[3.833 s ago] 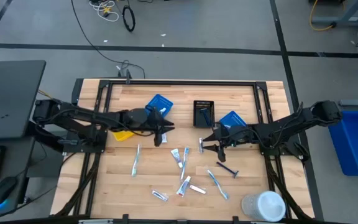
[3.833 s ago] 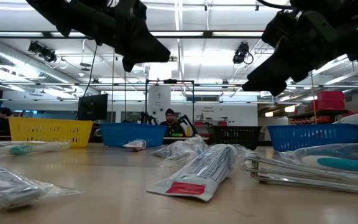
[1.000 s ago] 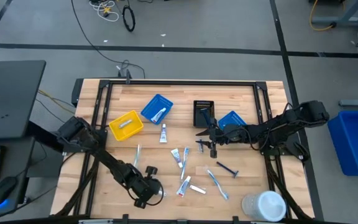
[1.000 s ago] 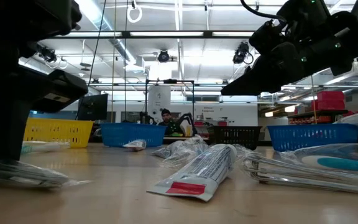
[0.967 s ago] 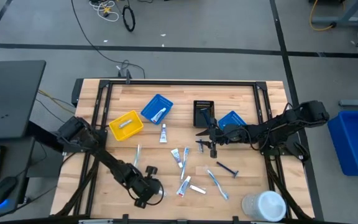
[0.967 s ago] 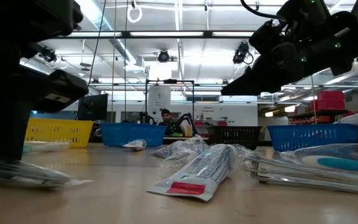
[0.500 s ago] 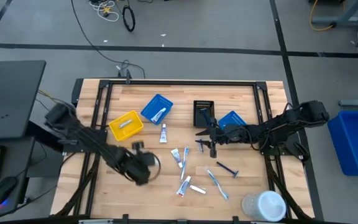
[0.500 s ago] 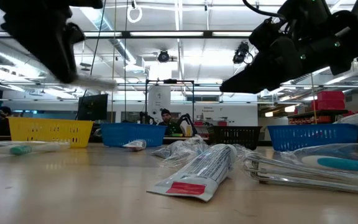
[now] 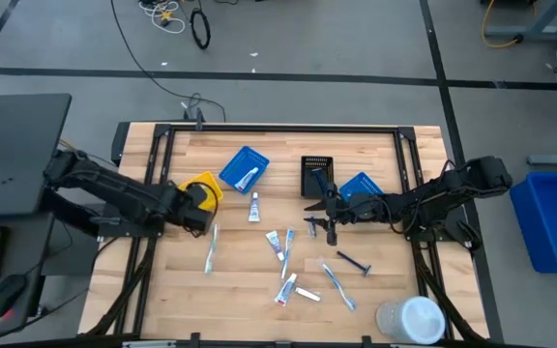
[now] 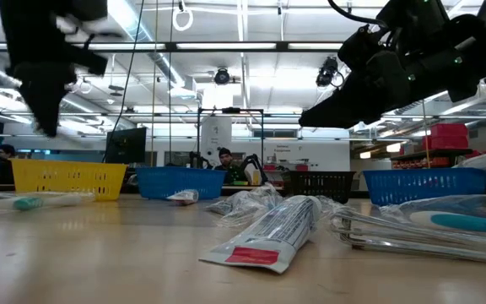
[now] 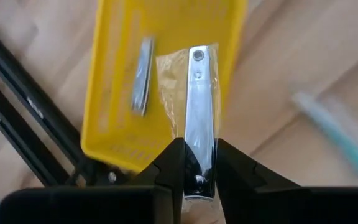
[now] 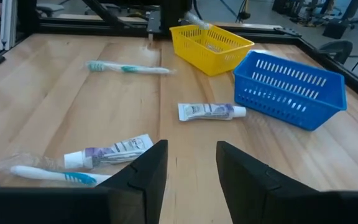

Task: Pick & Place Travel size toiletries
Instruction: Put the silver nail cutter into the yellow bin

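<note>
Since a second ago the left arm has swung from the table's front edge up to the yellow bin [image 9: 204, 185]; the wrapped item that lay near the front edge is gone from there. Left gripper [image 11: 194, 171] now hangs over the bin's edge, fingers pinched on a slim silver nail clipper in clear wrap [image 11: 200, 118]. A second silver piece [image 11: 142, 76] lies inside the bin, flat on its floor.

Right gripper [image 9: 319, 220] has not moved: it hovers over mid-table, just in front of the black bin [image 9: 317, 175], fingers [image 12: 148, 171] parted with nothing between them.

On the wood:
- white toothpaste tube [image 9: 254, 207] beside the blue bin [image 9: 245, 167], which holds another tube
- a toothbrush [image 9: 211, 248] left of centre, near the left gripper
- cluster of small tubes [image 9: 280, 243] mid-table, more toward the front [image 9: 291, 288]
- dark razor [image 9: 354, 261] and a blue-white toothbrush [image 9: 337, 286] on the right
- second blue bin [image 9: 361, 187] under the right arm
- white round lidded container [image 9: 410, 318] at the front right corner

From table height a red-labelled tube [image 10: 268, 232] lies nearest; a person sits far back in the room.
</note>
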Robot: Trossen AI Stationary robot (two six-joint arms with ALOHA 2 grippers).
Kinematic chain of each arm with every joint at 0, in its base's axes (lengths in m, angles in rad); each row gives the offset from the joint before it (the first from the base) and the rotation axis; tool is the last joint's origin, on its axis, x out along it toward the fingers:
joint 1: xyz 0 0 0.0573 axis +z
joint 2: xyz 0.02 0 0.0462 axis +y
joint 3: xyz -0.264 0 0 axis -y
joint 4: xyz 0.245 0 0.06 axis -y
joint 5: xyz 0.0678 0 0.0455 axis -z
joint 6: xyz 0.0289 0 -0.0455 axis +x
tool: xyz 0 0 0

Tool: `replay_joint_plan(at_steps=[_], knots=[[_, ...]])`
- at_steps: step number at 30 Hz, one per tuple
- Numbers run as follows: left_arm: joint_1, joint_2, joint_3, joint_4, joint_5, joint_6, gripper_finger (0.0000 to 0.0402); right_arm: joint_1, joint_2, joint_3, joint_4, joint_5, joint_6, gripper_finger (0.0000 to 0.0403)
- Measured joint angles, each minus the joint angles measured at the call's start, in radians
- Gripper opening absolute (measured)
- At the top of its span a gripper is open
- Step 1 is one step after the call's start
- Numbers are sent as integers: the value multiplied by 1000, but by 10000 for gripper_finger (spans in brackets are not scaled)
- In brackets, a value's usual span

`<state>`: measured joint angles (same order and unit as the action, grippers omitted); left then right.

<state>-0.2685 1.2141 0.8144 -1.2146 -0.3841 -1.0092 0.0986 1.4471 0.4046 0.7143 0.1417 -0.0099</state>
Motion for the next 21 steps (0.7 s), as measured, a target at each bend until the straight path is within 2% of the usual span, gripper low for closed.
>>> replay_joint_plan(at_steps=[7, 12, 17, 21], knots=[[130, -6, -171, 62, -15, -92, 76, 0, 0, 0, 1, -22, -4, 144], [190, -5, -211, 180, 67, 91, 77, 0, 0, 0, 1, -21, -6, 145], [224, -6, -200, 269, 23, 165, 83, 0, 0, 0, 1, -21, -6, 145], [253, -3, -197, 295, 22, 228, 110, 0, 0, 0, 1, -21, -13, 144]])
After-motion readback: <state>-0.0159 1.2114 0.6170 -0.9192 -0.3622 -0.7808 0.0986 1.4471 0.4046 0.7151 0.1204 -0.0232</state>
